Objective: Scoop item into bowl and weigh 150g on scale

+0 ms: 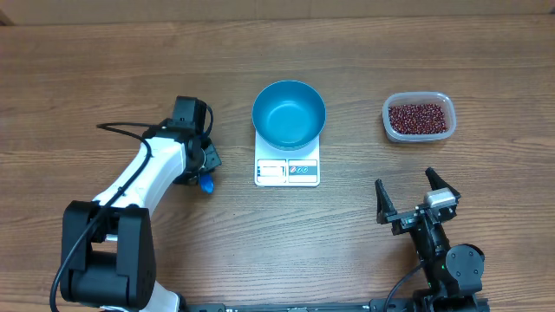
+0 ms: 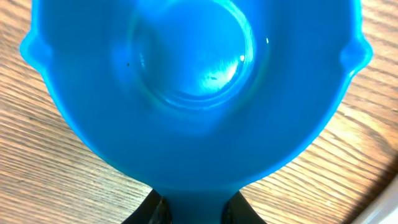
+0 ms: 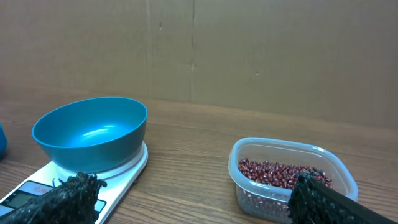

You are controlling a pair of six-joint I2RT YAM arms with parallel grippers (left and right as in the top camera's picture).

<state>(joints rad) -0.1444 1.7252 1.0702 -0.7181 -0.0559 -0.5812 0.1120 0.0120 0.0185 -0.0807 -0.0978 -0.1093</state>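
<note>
The blue bowl [image 1: 289,113] stands empty on the white scale [image 1: 287,172] at the table's middle. Dark red-brown beans [image 1: 420,118] fill a clear plastic tub [image 1: 388,115] to the right. My left gripper [image 1: 202,170] is left of the scale, shut on the handle of a small blue scoop [image 1: 207,183]. In the left wrist view the empty scoop [image 2: 193,93] fills the frame, its handle pinched between my fingers [image 2: 155,211]. Near the front right my right gripper [image 1: 416,195] stands open and holds nothing; its view shows the bowl [image 3: 90,134], the scale [image 3: 127,169] and the beans [image 3: 280,173].
A cardboard wall [image 3: 249,50] runs along the table's far side. Bare wood lies between the scale and the tub [image 3: 339,171]. The left arm's white links and black cable [image 1: 121,127] stretch from the front left corner.
</note>
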